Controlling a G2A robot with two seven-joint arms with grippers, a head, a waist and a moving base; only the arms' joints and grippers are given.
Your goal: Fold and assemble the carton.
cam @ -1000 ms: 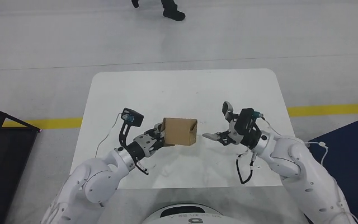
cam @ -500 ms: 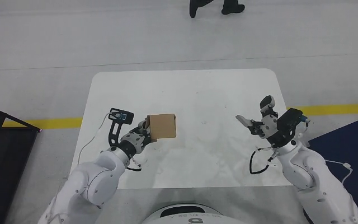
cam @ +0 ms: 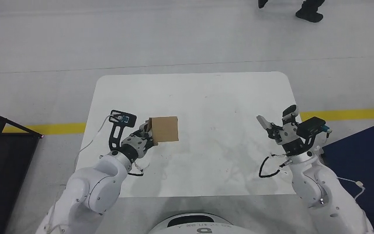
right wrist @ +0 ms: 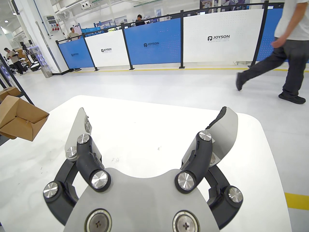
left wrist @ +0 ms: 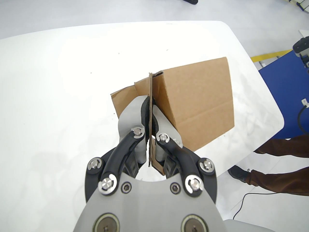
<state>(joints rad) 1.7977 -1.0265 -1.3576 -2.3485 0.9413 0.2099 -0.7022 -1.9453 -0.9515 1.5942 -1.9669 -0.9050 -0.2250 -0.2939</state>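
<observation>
A white table (cam: 193, 88) with rounded corners stands on the pale grey floor (cam: 175, 35). Tiny dark specks (right wrist: 158, 148) dot its top just ahead of the right claw (right wrist: 153, 113); faint grey scuffs (left wrist: 243, 131) show beyond the left claw (left wrist: 149, 105).

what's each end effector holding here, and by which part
The left end effector grips the carton by a flap clamped edge-on between its fingers. The right end effector is open and holds nothing.
</observation>
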